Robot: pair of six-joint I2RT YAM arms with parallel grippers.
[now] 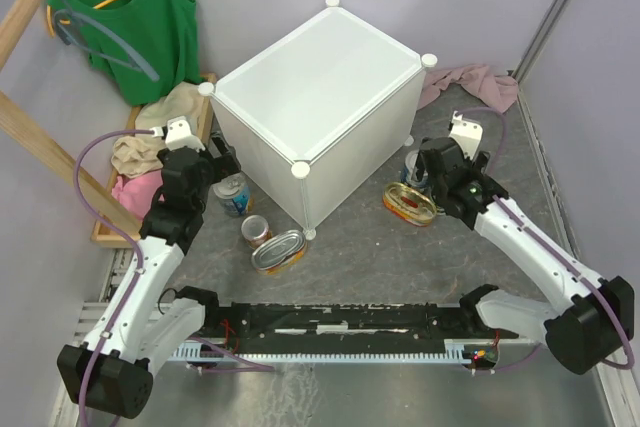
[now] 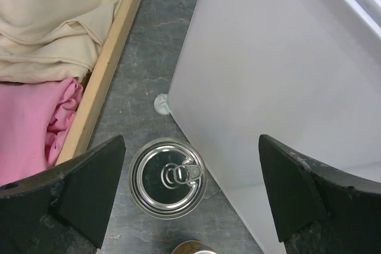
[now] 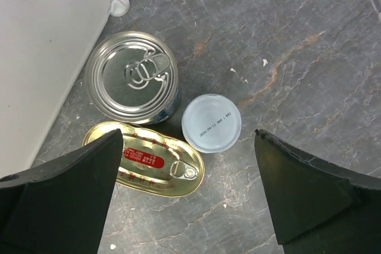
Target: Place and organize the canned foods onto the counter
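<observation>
The counter (image 1: pixel 320 97) is a white cube cabinet in the middle; its wall also shows in the left wrist view (image 2: pixel 280 75). My left gripper (image 1: pixel 205 179) is open and empty above a tall blue can (image 1: pixel 232 194), which sits upright between the fingers (image 2: pixel 168 176), nearer the left one. A small orange can (image 1: pixel 256 230) and an oval tin (image 1: pixel 278 251) lie in front of it. My right gripper (image 1: pixel 435 175) is open and empty above a tall can (image 3: pixel 132 77), a red-yellow oval tin (image 3: pixel 146 159) and a small can with a white lid (image 3: pixel 211 123).
A wooden rack (image 1: pixel 30 137) with folded cream and pink clothes (image 2: pixel 36 111) stands at the left, with a green top (image 1: pixel 140 17) hanging above. A pink cloth (image 1: pixel 480 82) lies at the back right. A black rail (image 1: pixel 340 322) runs along the near edge.
</observation>
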